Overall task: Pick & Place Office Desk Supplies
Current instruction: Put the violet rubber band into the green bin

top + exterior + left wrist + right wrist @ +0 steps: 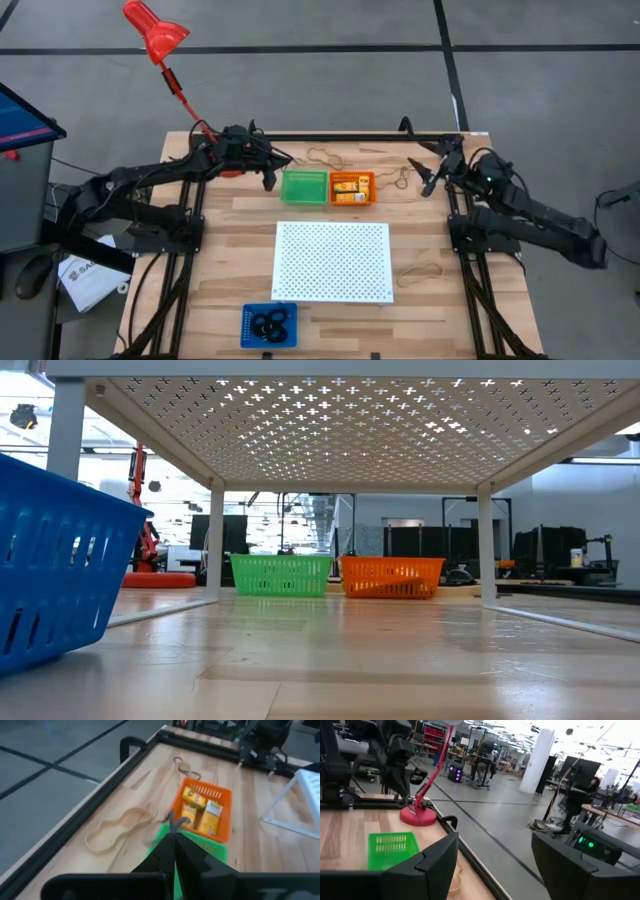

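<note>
Lamp [155,35] behind left gripper [270,178], pressed together | right gripper [428,178] spread | board [333,260] mid-table

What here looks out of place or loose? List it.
Three rubber bands lie loose on the table instead of in a tray: one behind the green tray, one right of the orange tray, and one right of the white board. Nothing looks spilled or broken.
</note>
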You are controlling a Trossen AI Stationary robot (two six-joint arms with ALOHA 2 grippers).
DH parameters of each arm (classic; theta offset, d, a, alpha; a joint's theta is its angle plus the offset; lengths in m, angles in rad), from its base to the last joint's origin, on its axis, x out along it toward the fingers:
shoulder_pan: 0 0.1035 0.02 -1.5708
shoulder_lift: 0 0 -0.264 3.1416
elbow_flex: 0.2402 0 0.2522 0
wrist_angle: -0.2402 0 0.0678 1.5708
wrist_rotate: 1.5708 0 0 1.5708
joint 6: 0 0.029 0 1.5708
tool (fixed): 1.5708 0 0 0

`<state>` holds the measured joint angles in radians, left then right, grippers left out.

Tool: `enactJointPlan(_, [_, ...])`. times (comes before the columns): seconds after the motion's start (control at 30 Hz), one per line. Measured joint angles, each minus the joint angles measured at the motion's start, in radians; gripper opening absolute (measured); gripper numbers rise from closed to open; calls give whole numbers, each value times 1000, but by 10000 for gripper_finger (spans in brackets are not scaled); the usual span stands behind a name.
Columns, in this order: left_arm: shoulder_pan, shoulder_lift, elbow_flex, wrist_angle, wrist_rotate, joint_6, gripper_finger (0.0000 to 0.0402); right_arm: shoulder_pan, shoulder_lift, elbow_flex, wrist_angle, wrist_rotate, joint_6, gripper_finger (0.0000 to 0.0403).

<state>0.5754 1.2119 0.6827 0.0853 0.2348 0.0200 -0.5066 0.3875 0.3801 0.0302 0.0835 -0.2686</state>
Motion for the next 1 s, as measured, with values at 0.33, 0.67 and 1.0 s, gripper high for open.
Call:
enactJointPlan(0.33, [-21, 11, 0, 1, 125, 25, 0, -149, 0, 0, 0, -133, 13, 249])
enactJointPlan(0.67, [-14, 185, 0, 74, 192, 23, 0, -177, -2, 0, 25, -191, 26, 249])
enactJointPlan(1.0, [4, 256, 0, 84, 191, -19, 13, -177, -1, 0, 33, -191, 32, 249])
